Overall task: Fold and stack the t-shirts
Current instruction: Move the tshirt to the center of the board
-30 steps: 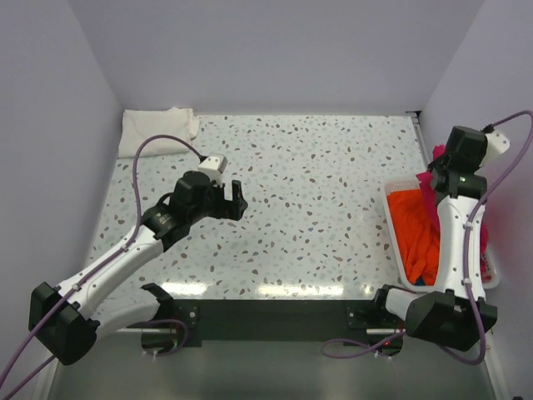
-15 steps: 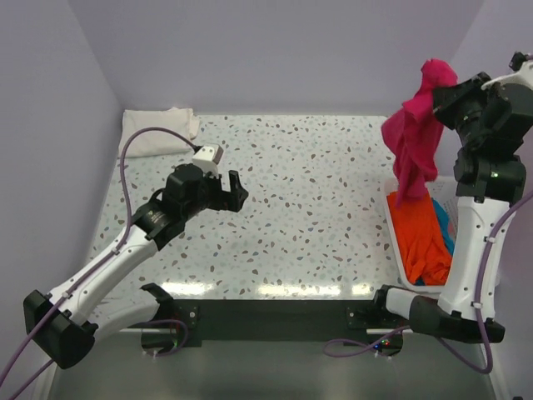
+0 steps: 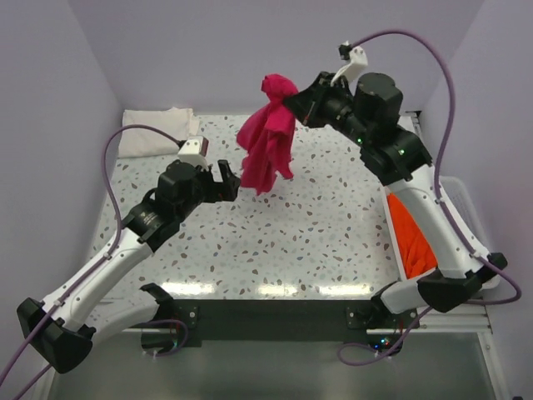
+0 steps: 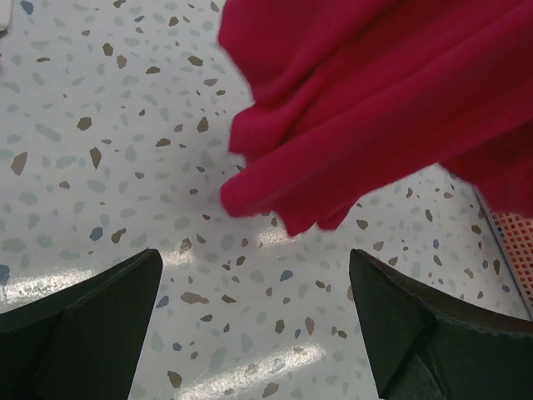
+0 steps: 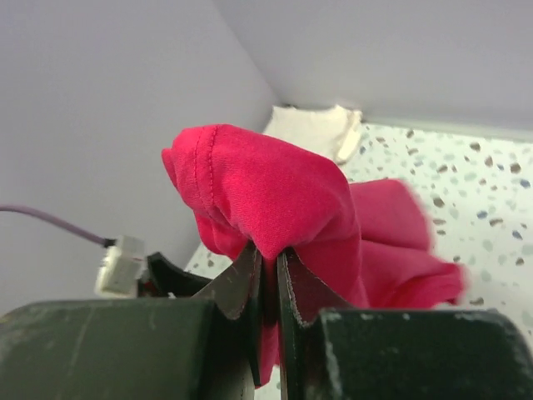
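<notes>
Within the last second the right gripper (image 3: 290,102) had carried the magenta-red t-shirt (image 3: 266,150) out of the basket (image 3: 390,221) to hang above the table (image 3: 333,225), its jaws clamped on a bunched fold. The left gripper (image 3: 226,179) waited just beside the hem, jaws wide apart. Judgement: spreading falls next — the orange t-shirt (image 3: 414,237) remained in the basket.

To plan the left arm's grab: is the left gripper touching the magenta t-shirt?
Apart. In the left wrist view, bare table shows between the open fingers of the left gripper and the hanging magenta t-shirt.
</notes>
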You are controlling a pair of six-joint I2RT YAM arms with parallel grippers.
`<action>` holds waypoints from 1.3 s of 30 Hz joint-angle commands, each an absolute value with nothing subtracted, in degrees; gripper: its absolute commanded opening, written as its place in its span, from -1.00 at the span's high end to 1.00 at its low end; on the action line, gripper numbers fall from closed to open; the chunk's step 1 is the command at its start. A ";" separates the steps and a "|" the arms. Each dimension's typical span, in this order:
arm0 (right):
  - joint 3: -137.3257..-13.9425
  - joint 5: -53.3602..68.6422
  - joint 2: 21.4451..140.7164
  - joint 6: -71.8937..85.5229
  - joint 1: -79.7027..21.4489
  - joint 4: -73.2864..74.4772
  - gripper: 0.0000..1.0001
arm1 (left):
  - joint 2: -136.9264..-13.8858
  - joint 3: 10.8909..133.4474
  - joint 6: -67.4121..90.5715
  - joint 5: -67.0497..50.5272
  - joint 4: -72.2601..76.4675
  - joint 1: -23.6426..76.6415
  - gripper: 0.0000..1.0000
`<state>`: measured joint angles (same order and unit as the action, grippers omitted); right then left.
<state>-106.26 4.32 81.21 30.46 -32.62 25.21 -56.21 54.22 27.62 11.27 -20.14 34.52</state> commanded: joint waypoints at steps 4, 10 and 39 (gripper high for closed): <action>-106.09 -0.11 88.23 29.87 -25.18 27.76 0.77 | -58.00 55.46 31.55 16.00 -19.78 34.45 -0.92; -98.10 2.92 92.82 30.15 -15.64 31.82 -0.31 | -59.59 51.42 34.80 17.31 -19.07 34.45 -0.72; -53.96 -8.18 97.73 42.71 -35.15 5.19 -0.09 | -74.35 40.60 38.50 12.83 -11.78 34.45 -0.21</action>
<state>-51.83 -6.66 96.03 40.29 -34.61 10.33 -74.00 39.48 38.35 12.01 -14.28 34.52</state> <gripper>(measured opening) 0.544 0.599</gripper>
